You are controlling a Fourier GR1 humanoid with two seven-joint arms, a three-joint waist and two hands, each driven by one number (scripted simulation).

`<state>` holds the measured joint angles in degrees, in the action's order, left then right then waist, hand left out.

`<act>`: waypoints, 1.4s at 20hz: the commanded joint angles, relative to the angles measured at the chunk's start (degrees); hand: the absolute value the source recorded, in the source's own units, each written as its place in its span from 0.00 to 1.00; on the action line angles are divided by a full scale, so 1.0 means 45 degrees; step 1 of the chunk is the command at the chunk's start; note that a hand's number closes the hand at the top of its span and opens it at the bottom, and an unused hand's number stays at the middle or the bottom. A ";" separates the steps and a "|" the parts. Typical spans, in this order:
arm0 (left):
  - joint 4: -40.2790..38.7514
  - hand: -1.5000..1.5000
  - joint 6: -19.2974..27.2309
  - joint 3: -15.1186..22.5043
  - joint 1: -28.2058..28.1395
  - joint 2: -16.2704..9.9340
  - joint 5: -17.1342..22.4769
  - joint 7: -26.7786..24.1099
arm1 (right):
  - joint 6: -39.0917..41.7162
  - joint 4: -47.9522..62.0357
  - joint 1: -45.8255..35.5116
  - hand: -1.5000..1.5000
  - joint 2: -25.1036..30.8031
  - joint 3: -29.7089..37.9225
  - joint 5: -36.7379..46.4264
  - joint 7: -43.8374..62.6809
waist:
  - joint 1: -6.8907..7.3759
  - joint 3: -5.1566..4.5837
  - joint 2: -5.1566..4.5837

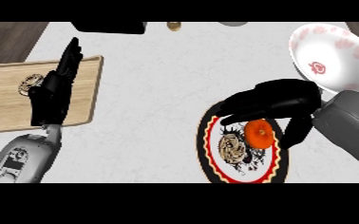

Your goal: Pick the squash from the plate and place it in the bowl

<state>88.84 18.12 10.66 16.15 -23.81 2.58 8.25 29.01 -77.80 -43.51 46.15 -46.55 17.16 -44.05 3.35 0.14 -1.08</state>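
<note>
White marbled surface [161, 90] carries one plate [210, 163], one bowl [329, 57], one wooden board [84, 90] and one orange squash [259, 133]. Two robot hands are in view. On the black, red-rimmed plate at lower right, the squash sits right of the plate's centre emblem, directly beneath the right robot hand [277, 102], whose fingers reach out straight past it without closing on it. Beyond that hand, at the upper right edge, stands the white, red-patterned bowl. Over the board at left, the left robot hand [56, 88] rests with fingers straight.
</note>
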 commanded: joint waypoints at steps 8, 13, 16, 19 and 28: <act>0.0355 0.50 0.0000 -0.0070 -0.0359 0.0363 -0.0285 0.0421 | -0.0977 0.3959 -0.0885 0.00 -0.1522 -0.2113 0.2935 -0.3231 | -0.0376 -0.0022 0.0177; -0.0090 0.50 -0.0752 -0.1132 0.0150 -0.0247 0.0248 0.0370 | -0.1911 0.4954 -0.0456 0.00 -0.2667 -0.2703 0.3552 -0.3103 | -0.0530 -0.0027 0.0170; -0.0255 0.50 0.0136 -0.0345 -0.0769 0.0762 -0.0720 -0.0460 | -0.2056 0.5930 -0.0712 0.00 -0.3491 -0.2859 0.3925 -0.3229 | -0.0492 -0.0030 0.0163; 0.0366 0.50 -0.0346 -0.0666 -0.0645 0.0274 -0.0543 0.0113 | -0.3154 0.7755 -0.0697 0.00 -0.3613 -0.2715 0.4206 -0.4706 | -0.0415 -0.0018 0.0151; 0.0879 0.50 -0.0482 -0.0679 -0.0730 0.0575 -0.0777 0.0590 | -0.4111 0.8201 -0.1195 1.00 -0.4715 -0.2452 0.4746 -0.5213 | -0.0445 -0.0020 0.0195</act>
<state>90.06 16.41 7.29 13.77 -21.33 -0.54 9.09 9.83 -44.49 -47.03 27.21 -59.34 38.30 -58.63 1.12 -0.15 -0.04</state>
